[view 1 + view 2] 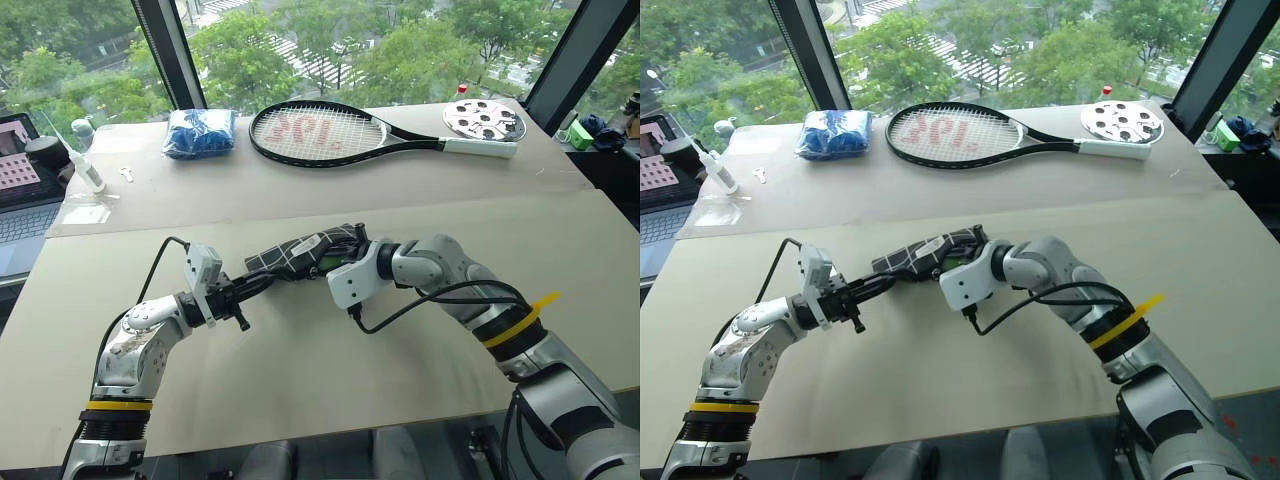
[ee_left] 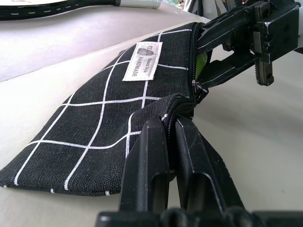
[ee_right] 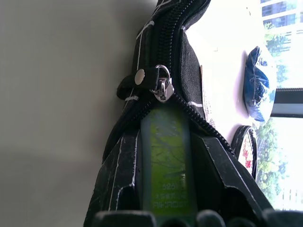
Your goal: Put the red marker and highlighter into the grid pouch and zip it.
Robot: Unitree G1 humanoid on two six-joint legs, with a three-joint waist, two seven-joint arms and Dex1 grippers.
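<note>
A: Where are the two eye views looking from?
B: From the head, facing forward and down over the surface (image 1: 300,380), sharing almost the same scene.
A: And the wrist cameras?
B: Each is sitting very close, looking along its own pincer; both are facing the grid pouch (image 2: 94,118) from opposite ends, which the eye views are also taking in.

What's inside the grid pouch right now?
The light-green highlighter pokes into the open mouth of the grid pouch, held by the right gripper. Whether the red marker is inside cannot be seen, as the fabric covers the rest.
</note>
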